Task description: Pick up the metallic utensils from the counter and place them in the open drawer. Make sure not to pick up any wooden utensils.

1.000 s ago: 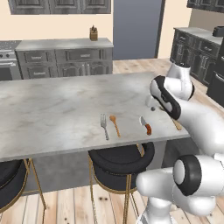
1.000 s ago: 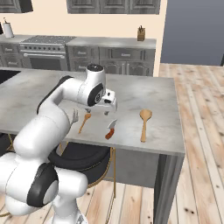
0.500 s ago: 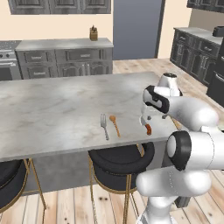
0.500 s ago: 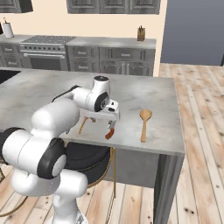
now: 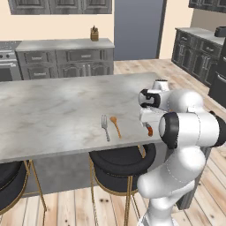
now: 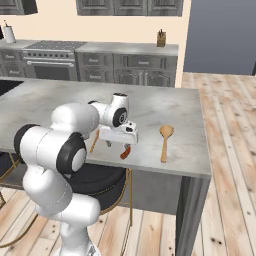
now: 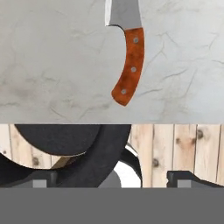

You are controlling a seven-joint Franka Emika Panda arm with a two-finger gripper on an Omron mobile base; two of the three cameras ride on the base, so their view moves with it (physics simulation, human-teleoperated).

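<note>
Left base view: the end effector (image 5: 149,125) hangs at the desk's (image 5: 53,114) near edge, close to its right corner; the fork (image 5: 105,127) and a wooden spoon (image 5: 116,126) lie side by side further left, long axes across the edge. Right base view: the knife (image 6: 125,152) lies just under the end effector at the near edge; a larger wooden spoon (image 6: 165,141) rests nearer the right corner. Hand view: jaws apart, nothing held; the knife lies ahead of the fingertips (image 7: 183,177), handle toward the edge, blade inward. Wooden floor lies below.
</note>
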